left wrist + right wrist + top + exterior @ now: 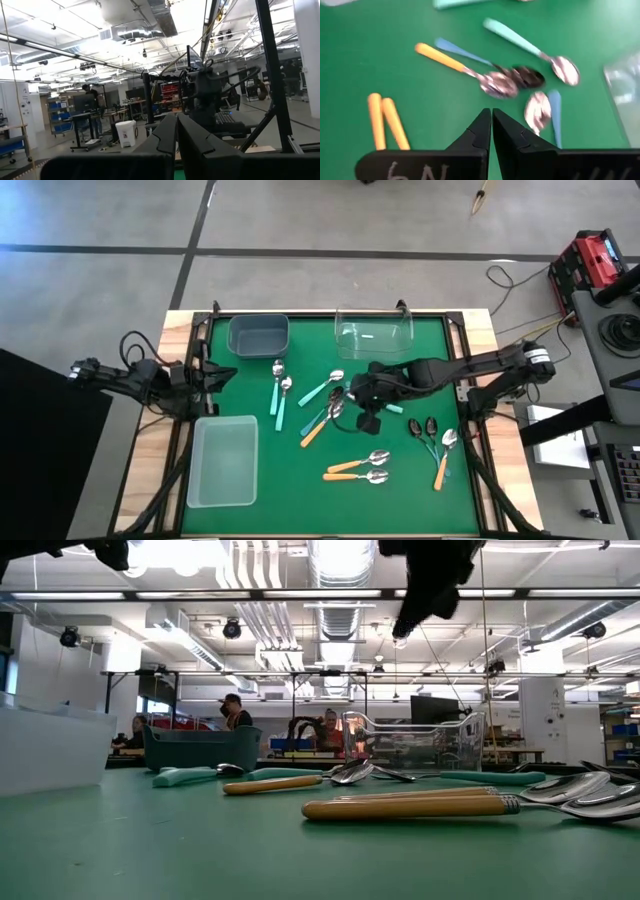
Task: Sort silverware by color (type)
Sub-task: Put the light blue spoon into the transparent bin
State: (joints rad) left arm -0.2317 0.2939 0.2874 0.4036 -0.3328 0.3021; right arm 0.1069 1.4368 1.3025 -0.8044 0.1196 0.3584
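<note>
Hovering above the middle of the green mat (400,480), the right gripper (491,116) is seen with its fingers pressed together and nothing held. Below it lies a tangle: an orange-handled spoon (462,67) overlapped by what seems a dark-bowled blue spoon (490,65), with a teal-handled spoon (532,50) just beside. The fingers should be opened before descent, and the orange handle's free end taken, clear of the overlap. The left gripper (176,135), likewise closed and empty, is parked at the table's left edge.

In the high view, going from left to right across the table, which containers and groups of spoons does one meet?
Frosted bin → grey bin → two teal-handled spoons → clear bin → three spoons at the right edge.
</note>
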